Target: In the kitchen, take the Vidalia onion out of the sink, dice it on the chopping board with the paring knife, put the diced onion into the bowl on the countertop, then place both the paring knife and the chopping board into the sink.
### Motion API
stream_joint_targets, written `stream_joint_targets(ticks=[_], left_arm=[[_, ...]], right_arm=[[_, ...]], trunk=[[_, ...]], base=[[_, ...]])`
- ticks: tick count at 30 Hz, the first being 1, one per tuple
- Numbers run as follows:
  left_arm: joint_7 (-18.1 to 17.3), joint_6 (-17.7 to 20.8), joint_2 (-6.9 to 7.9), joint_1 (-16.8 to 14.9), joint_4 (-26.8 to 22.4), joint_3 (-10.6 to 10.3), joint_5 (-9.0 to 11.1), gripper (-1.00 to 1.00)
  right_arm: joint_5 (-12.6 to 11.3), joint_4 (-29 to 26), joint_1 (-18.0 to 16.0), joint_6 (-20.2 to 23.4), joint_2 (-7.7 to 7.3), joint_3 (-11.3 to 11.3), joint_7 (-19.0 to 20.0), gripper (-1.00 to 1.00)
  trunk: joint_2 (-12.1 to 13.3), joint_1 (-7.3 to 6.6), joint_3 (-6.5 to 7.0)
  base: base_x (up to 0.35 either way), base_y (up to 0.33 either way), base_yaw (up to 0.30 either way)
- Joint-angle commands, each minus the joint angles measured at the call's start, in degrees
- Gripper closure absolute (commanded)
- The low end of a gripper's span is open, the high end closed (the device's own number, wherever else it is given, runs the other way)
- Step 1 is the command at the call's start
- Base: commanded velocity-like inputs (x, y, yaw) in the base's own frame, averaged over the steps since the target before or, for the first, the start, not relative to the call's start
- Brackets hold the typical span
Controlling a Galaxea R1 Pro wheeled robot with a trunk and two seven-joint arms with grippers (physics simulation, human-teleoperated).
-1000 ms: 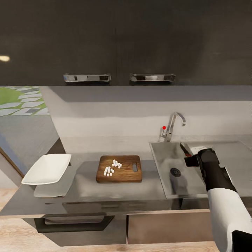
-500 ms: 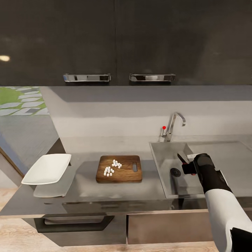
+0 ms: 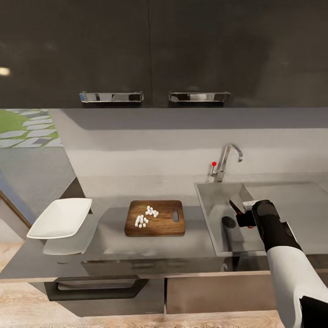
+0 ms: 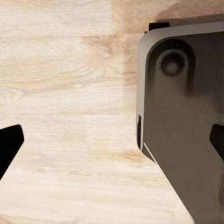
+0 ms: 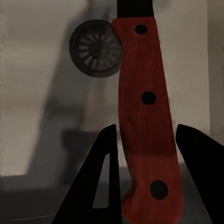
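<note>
Head view: the right hand (image 3: 243,213) is hanging over the sink (image 3: 214,200), clenched around the paring knife (image 3: 237,205), whose dark blade is pointing up and away above the basin. Right wrist view: the knife's red handle (image 5: 147,116), with three dark rivets, is sitting between the two dark fingers (image 5: 100,177), and the round drain (image 5: 95,49) is lying beyond it on the grey basin floor. The chopping board (image 3: 156,218) is lying flat on the table (image 3: 150,246), just left of the sink, carrying the diced onion (image 3: 146,217) in two small clusters. The bowl (image 3: 61,217) is sitting well apart at the table's left end, with nothing in it. The chrome tap (image 3: 225,161) with its red knob is standing behind the basin. Left wrist view: the left hand (image 4: 112,144) is spreading its fingertips wide over pale wood floor (image 4: 60,93) beside a dark rounded panel (image 4: 186,116), grasping nothing.
</note>
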Motion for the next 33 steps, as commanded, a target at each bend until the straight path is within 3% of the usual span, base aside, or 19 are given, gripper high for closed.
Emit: stream_joint_targets(ticks=[1, 2, 6, 8, 17, 24, 29, 33], left_arm=[[0.0, -0.4, 0.0, -0.1, 0.3, -0.5, 0.6, -1.0], [0.0, -0.4, 0.02, -0.1, 0.3, -0.5, 0.6, -1.0], [0.0, -0.4, 0.06, -0.1, 0.3, -0.5, 0.6, -1.0], [0.0, -0.4, 0.06, -0.1, 0.3, -0.5, 0.6, -1.0], [0.0, -0.4, 0.06, -0.1, 0.2, -0.5, 0.6, -1.0], [0.1, -0.4, -0.24, -0.1, 0.2, -0.5, 0.6, -1.0], [0.2, -0.5, -0.72, -0.1, 0.1, -0.4, 0.6, -1.0], [0.5, -0.5, -0.64, -0.1, 0.1, -0.3, 0.7, -1.0]], right_arm=[[0.4, 0.0, -0.1, 0.0, 0.03, -0.1, 1.0, 1.0], [-0.1, 0.0, -0.1, 0.0, 0.07, 0.0, 1.3, 1.0], [-5.8, 0.1, -0.1, -0.1, 0.11, 0.1, 1.7, 1.0], [-6.8, 0.1, -0.1, -0.2, 0.09, 0.2, 1.7, 1.0], [-7.1, -0.9, -0.1, 0.0, -0.04, 0.3, 1.2, 1.0], [-7.1, -1.0, -0.1, -0.7, 1.12, 0.5, -4.2, 1.0], [-7.4, -0.9, -0.1, -3.3, 2.61, 0.3, -4.8, 1.0], [-7.5, -0.8, -0.1, -4.5, 6.22, 0.3, -4.8, 1.0]], trunk=[[-0.1, 0.03, -0.19], [-0.1, 0.03, -0.27], [-0.1, 0.03, -0.59], [-0.1, 0.03, -0.76], [-0.1, 0.03, -1.13], [-0.1, 0.03, -1.14], [-0.1, 0.03, -1.14], [-0.1, 0.03, -1.14]], base=[[0.0, 0.0, 0.0], [0.0, 0.0, 0.0], [0.0, 0.0, 0.0], [0.0, 0.0, 0.0], [0.0, 0.0, 0.0], [0.0, 0.0, 0.0], [0.0, 0.0, 0.0], [0.0, 0.0, 0.0]])
